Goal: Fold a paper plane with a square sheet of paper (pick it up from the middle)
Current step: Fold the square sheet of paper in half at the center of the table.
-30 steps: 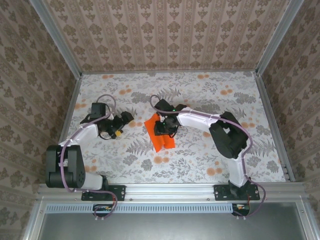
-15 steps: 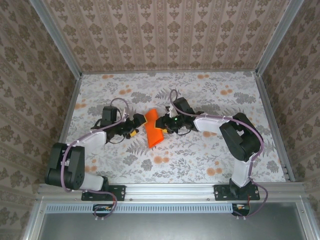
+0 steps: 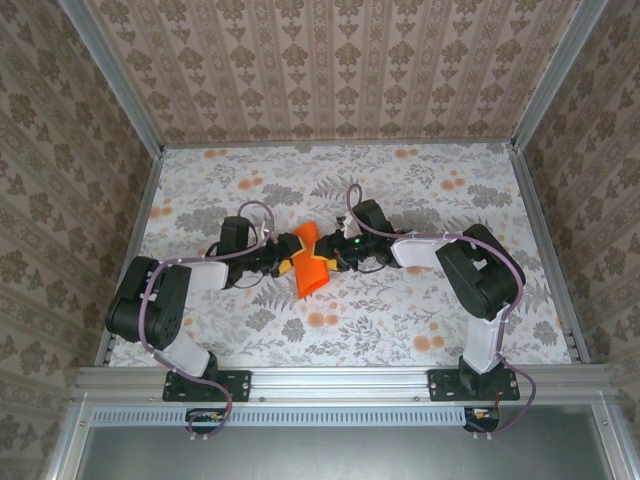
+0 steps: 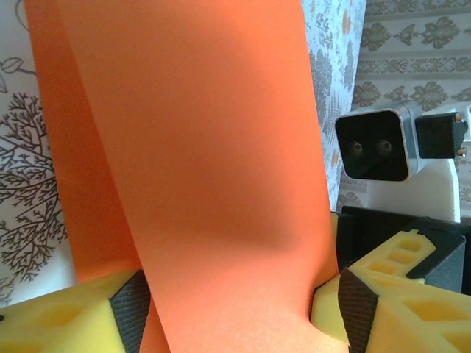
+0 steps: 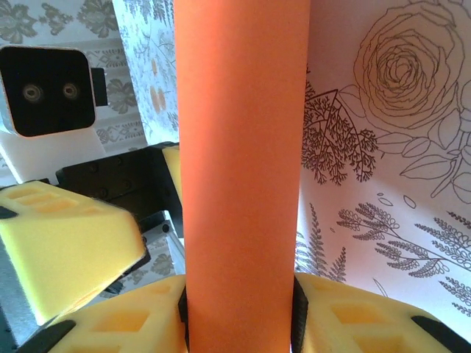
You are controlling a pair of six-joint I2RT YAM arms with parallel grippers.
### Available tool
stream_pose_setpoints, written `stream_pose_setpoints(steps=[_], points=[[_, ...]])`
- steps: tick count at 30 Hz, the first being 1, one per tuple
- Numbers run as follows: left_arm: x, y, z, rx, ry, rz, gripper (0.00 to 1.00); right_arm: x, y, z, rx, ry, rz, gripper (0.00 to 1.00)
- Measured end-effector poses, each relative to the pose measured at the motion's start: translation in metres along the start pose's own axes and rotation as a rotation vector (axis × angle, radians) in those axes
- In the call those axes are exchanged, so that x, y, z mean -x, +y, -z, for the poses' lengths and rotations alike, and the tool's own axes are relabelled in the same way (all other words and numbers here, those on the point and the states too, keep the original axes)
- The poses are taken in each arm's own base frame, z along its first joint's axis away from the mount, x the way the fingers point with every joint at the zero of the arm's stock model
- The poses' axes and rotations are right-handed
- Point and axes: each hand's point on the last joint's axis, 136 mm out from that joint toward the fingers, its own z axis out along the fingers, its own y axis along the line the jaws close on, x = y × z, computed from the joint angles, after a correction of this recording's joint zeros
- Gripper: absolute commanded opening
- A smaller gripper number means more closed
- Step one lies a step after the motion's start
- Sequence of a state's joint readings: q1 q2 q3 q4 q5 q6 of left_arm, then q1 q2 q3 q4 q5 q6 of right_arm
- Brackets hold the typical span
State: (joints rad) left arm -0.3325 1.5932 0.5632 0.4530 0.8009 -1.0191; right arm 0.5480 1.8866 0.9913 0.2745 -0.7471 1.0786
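The square sheet of paper (image 3: 310, 268) is bright orange and folded into a narrow band, raised over the middle of the table. My left gripper (image 3: 290, 257) reaches it from the left and my right gripper (image 3: 333, 254) from the right. In the left wrist view the paper (image 4: 199, 147) bulges between the yellow fingers, and the left gripper (image 4: 243, 312) has both pads against it. In the right wrist view the paper (image 5: 243, 147) stands as a straight strip, with the right gripper (image 5: 239, 312) shut on its edges. Whether it has a paper plane's point is hidden.
The floral tablecloth (image 3: 420, 190) covers the table, boxed in by patterned walls with metal rails (image 3: 538, 240) at the sides. The two wrists almost touch: the right wrist's camera (image 4: 375, 143) faces the left one, and a left finger (image 5: 66, 235) lies beside the right jaws.
The left arm has swung right to the paper and its wide-open jaws have closed in on it. The right gripper has lifted the paper off the table and turned to face the left.
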Motion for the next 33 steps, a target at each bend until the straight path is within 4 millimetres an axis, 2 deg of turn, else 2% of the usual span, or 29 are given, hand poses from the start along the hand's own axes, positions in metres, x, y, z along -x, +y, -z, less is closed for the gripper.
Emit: stream_pose_setpoints(steps=[10,15,19,24,27,33], points=[[0.008,-0.016,0.004,-0.097,-0.060,-0.025,0.34,0.002,-0.002,0.001,0.005,-0.006,-0.021,0.44],[0.008,-0.014,0.006,-0.103,-0.075,-0.019,0.18,0.001,-0.004,0.001,-0.001,-0.003,-0.026,0.48],[0.009,-0.011,0.005,-0.092,-0.079,-0.021,0.00,-0.002,-0.013,0.001,-0.034,0.005,-0.024,0.55],[0.005,-0.001,0.004,-0.052,-0.066,-0.018,0.00,-0.007,-0.032,0.004,-0.133,0.019,-0.017,0.68],[0.002,0.005,0.002,-0.017,-0.052,-0.021,0.00,-0.007,-0.037,0.012,-0.211,0.011,0.012,0.72],[-0.005,0.012,-0.005,0.055,-0.016,-0.041,0.00,-0.001,-0.027,0.026,-0.284,-0.008,0.105,0.72]])
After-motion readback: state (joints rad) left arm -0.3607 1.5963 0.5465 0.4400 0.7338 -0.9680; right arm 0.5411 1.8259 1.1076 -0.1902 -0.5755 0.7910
